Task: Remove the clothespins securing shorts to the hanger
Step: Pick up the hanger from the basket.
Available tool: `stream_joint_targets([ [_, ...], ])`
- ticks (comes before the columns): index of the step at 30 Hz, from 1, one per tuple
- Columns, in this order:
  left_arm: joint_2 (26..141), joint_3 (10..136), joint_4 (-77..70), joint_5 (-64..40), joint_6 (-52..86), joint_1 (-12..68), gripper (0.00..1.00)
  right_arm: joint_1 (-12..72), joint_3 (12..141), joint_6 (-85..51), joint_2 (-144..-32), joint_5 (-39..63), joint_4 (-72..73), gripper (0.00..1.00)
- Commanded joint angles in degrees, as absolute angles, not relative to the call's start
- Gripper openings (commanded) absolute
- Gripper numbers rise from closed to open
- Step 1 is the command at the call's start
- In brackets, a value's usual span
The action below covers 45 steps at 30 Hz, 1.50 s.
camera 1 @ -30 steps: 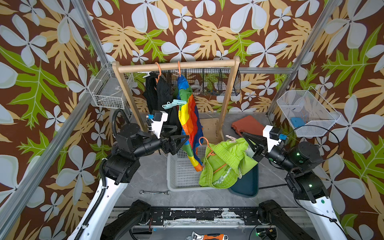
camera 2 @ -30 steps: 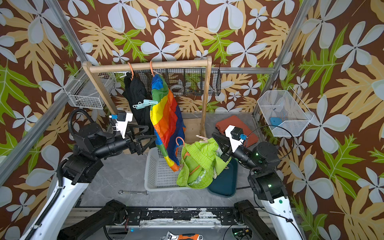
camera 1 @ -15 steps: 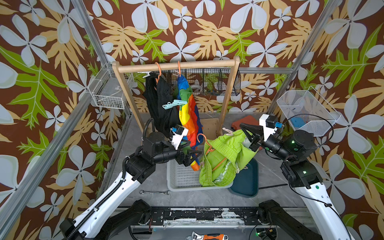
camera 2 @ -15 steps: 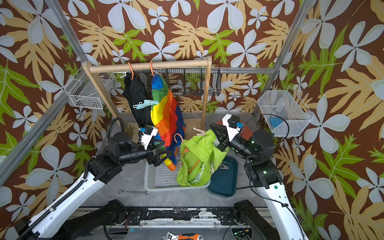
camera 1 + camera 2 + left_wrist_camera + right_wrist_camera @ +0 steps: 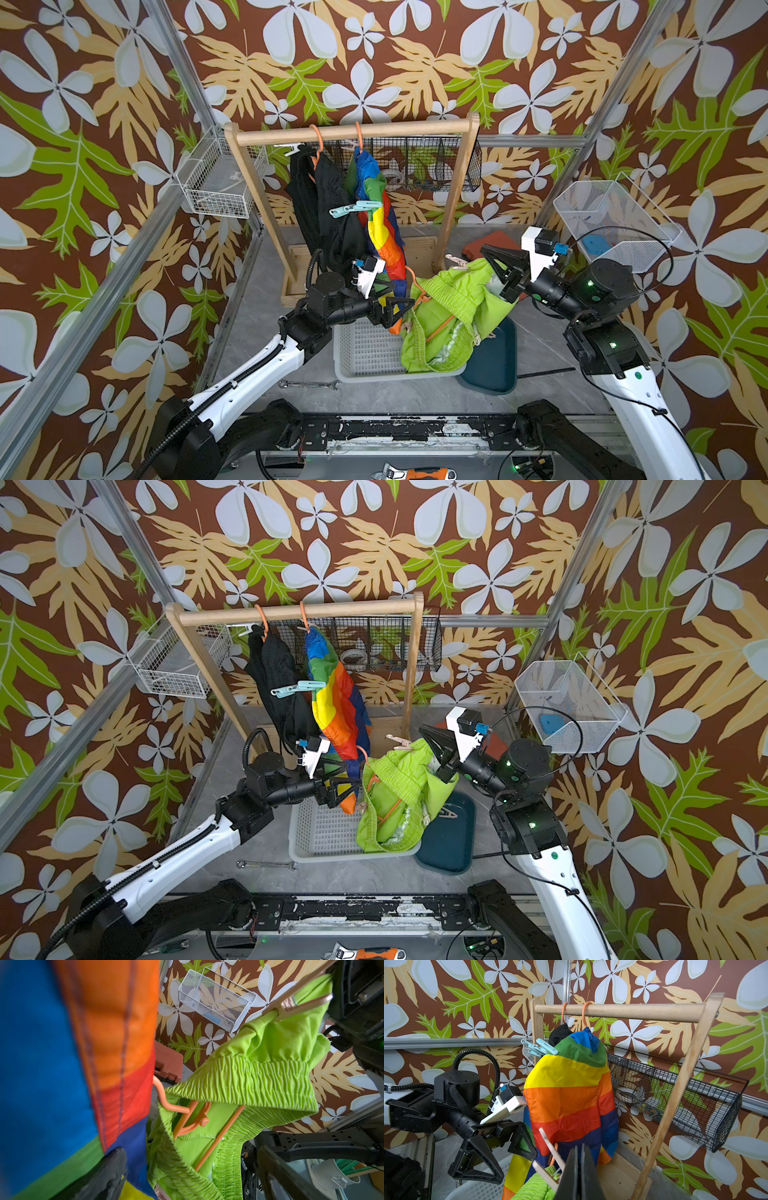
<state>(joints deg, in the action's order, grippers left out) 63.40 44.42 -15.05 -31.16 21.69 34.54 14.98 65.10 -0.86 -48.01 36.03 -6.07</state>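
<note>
**Our white-and-black arms**

White shells cover our left arm and right arm; joints and triangular jaws are black. A ribbed black cable loops at our left wrist; green lights dot the right.

The enclosure was lined with brown wallpaper printed with white flowers and green and tan leaves, and was framed by aluminium posts. A wooden clothes rack was set on the grey veined surface. A white wire basket and a black wire basket were hung behind it.
</note>
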Motion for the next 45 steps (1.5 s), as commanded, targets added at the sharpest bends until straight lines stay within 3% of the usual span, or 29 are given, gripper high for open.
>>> stream_joint_targets([
  [1,63.5,44.2,-23.2,-33.5,24.9,34.9,1.00,14.9,66.2,-0.5,-48.0,35.7,-4.2,0.00],
  [19,70.5,43.5,-31.9,-30.6,26.0,38.8,1.00,14.9,69.3,0.3,-46.3,35.4,-7.6,0.00],
  [29,77.3,44.3,-44.5,-36.9,31.0,39.1,0.99,14.9,68.1,-1.2,-45.8,36.2,-5.5,0.00],
  [45,80.4,42.9,-49.2,-39.6,30.5,40.3,0.82,15.0,67.6,-3.8,-47.3,38.1,-1.5,0.00],
])
